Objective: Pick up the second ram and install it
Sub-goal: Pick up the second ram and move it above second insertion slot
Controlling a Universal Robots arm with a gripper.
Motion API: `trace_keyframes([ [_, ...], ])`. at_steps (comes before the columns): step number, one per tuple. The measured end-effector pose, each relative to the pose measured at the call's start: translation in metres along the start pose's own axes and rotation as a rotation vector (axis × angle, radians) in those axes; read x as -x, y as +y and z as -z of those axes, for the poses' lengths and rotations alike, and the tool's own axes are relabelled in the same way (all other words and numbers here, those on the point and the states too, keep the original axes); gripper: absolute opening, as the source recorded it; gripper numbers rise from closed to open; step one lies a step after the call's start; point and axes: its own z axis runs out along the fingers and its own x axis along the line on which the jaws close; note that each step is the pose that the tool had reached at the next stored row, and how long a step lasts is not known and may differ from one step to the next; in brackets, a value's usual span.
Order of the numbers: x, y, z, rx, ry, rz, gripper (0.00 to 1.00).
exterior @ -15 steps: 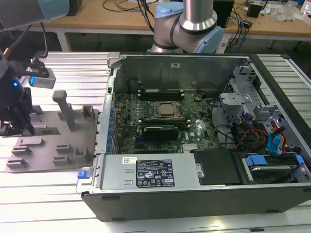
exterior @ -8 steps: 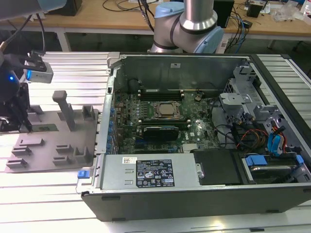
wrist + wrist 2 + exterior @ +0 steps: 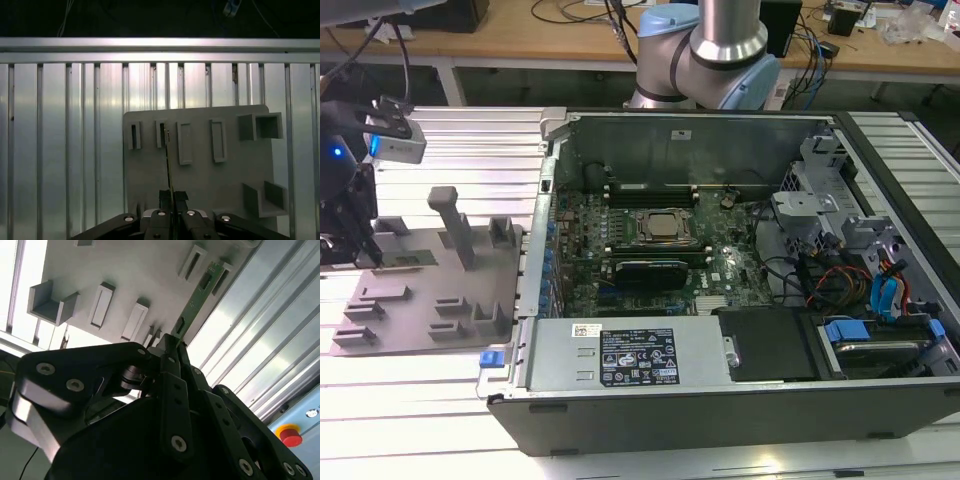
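The second ram (image 3: 197, 295) is a thin green board held in the air above the grey tray (image 3: 125, 270). My gripper (image 3: 175, 342) is shut on its near end. In the first wrist view the ram (image 3: 168, 160) shows edge-on as a thin line running from my gripper (image 3: 172, 196) to a narrow tray slot. In the exterior view my gripper (image 3: 365, 250) hangs over the tray (image 3: 420, 310) at that view's left, with a bit of green ram (image 3: 405, 262) beside it. The open computer case (image 3: 620, 370) lies to the exterior view's right.
The tray carries upright pegs (image 3: 450, 225) and several slot blocks. Inside the case are the motherboard (image 3: 710, 275), a CPU socket (image 3: 665, 225) and cables (image 3: 840, 270). Ribbed aluminium table (image 3: 60, 130) surrounds the tray. A red button (image 3: 289, 434) sits near the table edge.
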Motion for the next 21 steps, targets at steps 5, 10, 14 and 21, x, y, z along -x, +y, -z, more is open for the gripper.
trace_keyframes([
  [5, 0.0004, 0.0005, 0.0121, 0.0, 0.0, 0.0, 0.11],
  [10, 0.0007, 0.0011, 0.0244, 0.0, 0.0, 0.0, 0.11],
  [14, 0.0011, 0.0016, 0.036, 0.0, 0.0, 0.0, 0.11],
  [21, 0.0015, 0.0022, 0.0496, 0.0001, 0.0, 0.0, 0.11],
])
